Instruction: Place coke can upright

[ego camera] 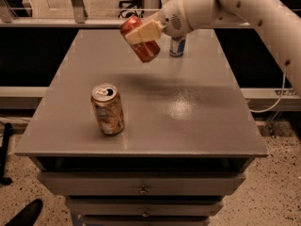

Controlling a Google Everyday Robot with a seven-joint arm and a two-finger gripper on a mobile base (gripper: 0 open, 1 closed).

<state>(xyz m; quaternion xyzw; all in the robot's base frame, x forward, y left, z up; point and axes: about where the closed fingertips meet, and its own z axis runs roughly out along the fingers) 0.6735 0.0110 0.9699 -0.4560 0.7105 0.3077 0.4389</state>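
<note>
Red coke can (147, 51) tilted midair, pinched by claw (138, 35), above grey table (202, 131), orange-brown can (108, 110) upright

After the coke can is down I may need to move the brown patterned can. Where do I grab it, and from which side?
Grip the brown patterned can at mid-body, squeezing across its round wall, probably coming in level from the right of the camera view: it stands upright with bare table there. The gripper is above the far side, shut on the tilted coke can.
</note>
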